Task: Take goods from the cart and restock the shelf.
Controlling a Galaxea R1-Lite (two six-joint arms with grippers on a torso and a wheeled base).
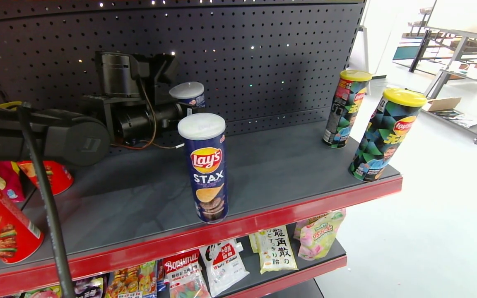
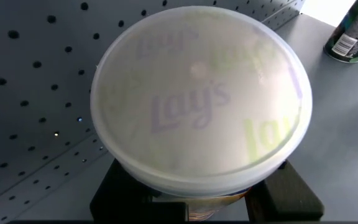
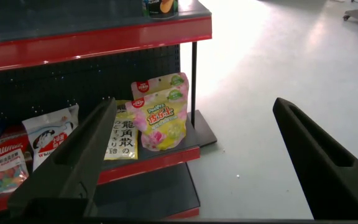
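While the left gripper (image 2: 204, 202) clamps a blue chips can (image 2: 197, 93) far back by the pegboard (image 1: 263, 62), the right gripper (image 3: 194, 106) gapes wide, empty.

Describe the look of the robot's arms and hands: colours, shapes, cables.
The left arm is matte black, with a rounded joint cover and a dark cylindrical housing at the wrist. Thin brown wires loop beside it toward the blocky black left hand. The right hand has two long, flat, tapering black fingers.

Matte black left arm (image 1: 62, 138), cylindrical wrist motor (image 1: 116, 74), thin brown cables (image 1: 152, 120), black right gripper fingers (image 3: 73, 162)
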